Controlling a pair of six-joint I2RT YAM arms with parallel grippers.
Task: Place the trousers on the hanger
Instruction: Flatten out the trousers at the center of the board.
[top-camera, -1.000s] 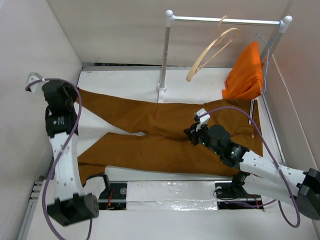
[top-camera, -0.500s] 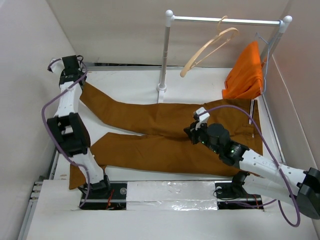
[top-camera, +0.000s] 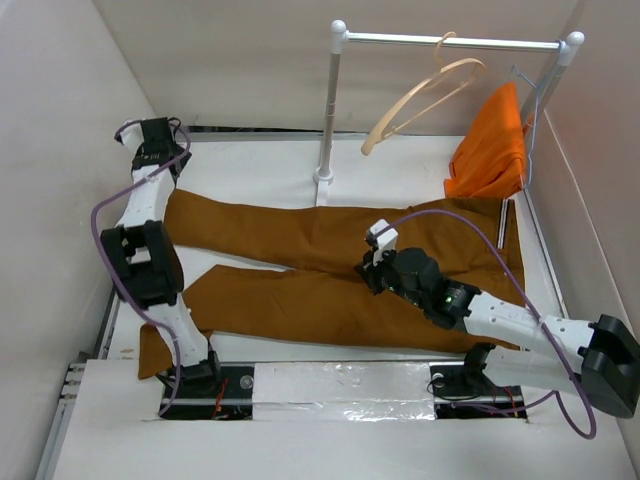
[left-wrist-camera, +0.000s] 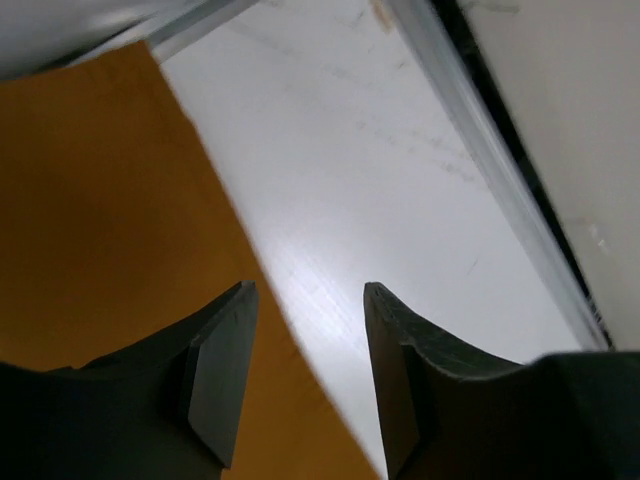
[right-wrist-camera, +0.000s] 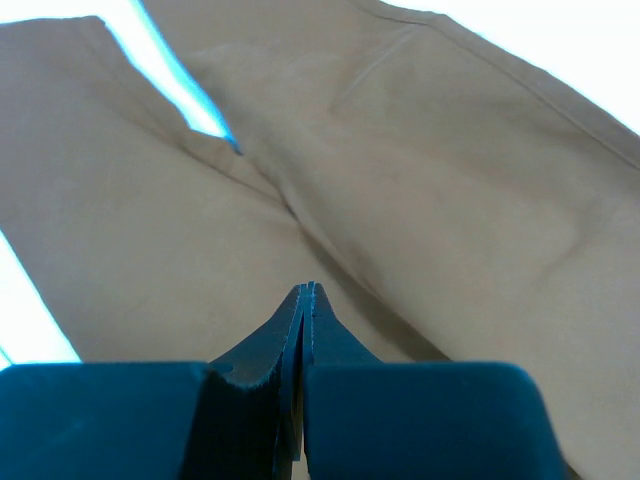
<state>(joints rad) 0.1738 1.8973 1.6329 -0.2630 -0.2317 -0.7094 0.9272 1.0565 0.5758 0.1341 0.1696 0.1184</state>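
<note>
The rust-brown trousers (top-camera: 300, 240) lie flat on the white table, legs to the left and waist to the right. The pale wooden hanger (top-camera: 420, 95) hangs tilted on the rail at the back. My left gripper (top-camera: 155, 135) is at the far left corner, over the end of the upper leg. In the left wrist view it (left-wrist-camera: 305, 300) stands open, with the fabric edge (left-wrist-camera: 100, 220) and bare table below the gap. My right gripper (top-camera: 368, 272) hovers over the crotch area. It (right-wrist-camera: 305, 290) is shut with nothing between the fingers, and trouser cloth (right-wrist-camera: 400, 180) lies beneath.
A bright orange garment (top-camera: 492, 150) hangs at the right end of the rail (top-camera: 450, 42). The rail's white post (top-camera: 328, 110) stands just behind the trousers. White walls close in on the left, back and right. A metal strip (left-wrist-camera: 500, 160) borders the table.
My left arm has come down at the far left corner and its jaws have opened. The right gripper has shifted a little left over the trousers, still shut.
</note>
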